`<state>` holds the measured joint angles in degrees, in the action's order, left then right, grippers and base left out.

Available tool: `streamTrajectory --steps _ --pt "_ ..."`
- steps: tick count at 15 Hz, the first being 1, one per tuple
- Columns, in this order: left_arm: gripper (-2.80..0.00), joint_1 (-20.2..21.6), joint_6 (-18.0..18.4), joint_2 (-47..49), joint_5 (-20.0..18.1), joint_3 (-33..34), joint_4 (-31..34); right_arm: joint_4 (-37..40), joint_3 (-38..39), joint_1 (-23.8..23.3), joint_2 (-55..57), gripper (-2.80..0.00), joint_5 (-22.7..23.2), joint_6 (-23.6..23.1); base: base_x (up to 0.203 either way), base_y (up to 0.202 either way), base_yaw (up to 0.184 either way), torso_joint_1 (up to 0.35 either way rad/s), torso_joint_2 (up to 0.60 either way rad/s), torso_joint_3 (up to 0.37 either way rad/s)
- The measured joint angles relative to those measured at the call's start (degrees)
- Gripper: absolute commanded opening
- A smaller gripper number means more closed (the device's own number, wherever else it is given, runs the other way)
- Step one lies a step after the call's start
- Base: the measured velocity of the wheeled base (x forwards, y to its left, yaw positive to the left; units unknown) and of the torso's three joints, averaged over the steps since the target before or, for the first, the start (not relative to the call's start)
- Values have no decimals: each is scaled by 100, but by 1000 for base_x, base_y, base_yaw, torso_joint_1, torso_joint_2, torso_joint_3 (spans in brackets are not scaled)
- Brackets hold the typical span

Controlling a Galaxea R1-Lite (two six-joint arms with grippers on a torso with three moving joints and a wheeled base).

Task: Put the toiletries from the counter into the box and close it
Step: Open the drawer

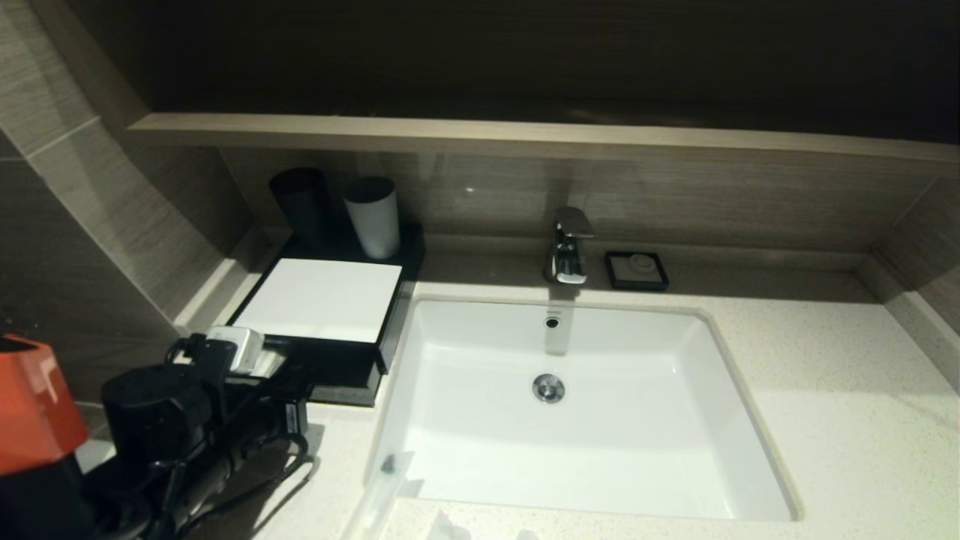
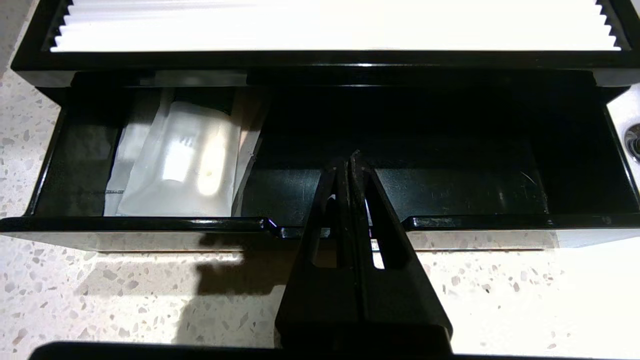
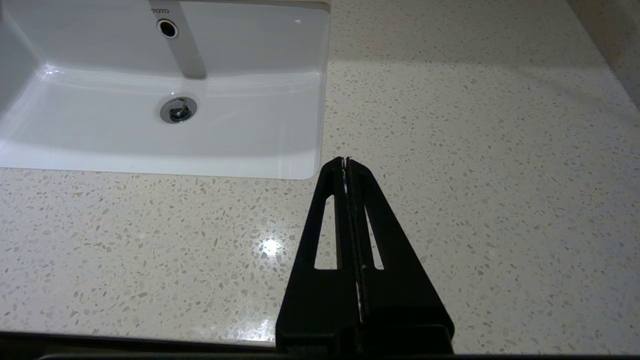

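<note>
— With the shallow black drawer (image 2: 320,190) of the low black white-topped box (image 1: 319,300) pulled out, where does it lie from you?

— Straight ahead of my left end effector (image 2: 352,157), clenched on nothing, tips over its front lip (image 2: 150,224); that lip runs crosswise to me. The clear plastic-wrapped toiletry packets (image 2: 182,160) lie inside, off to one side. A push should shut it.

— And your right?

— My right end effector (image 3: 346,161), clenched too, hangs over the speckled desk (image 3: 475,150), well apart.

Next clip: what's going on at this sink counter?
The black box has its front drawer pulled open, with clear-wrapped toiletry packets lying in one end. The left gripper, shut and empty, sits at the middle of the drawer's front edge. The right gripper, also shut, is parked over the speckled counter beside the sink basin.
</note>
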<state>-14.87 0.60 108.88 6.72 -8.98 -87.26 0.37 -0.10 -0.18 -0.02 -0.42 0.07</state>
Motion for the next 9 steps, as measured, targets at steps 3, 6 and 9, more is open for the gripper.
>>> streamTrajectory --steps 3,6,9 --pt "-280 0 4 -37 -9 108 5 1 0 0 -1 -280 -3 3 0 0 0 0 0 0" --pt "-280 0 10 -84 -11 211 5 1 0 0 -2 -280 -4 2 0 0 0 0 0 0" --pt "-280 2 14 -140 -13 302 13 0 0 0 -2 -280 -2 2 0 0 0 0 0 0"
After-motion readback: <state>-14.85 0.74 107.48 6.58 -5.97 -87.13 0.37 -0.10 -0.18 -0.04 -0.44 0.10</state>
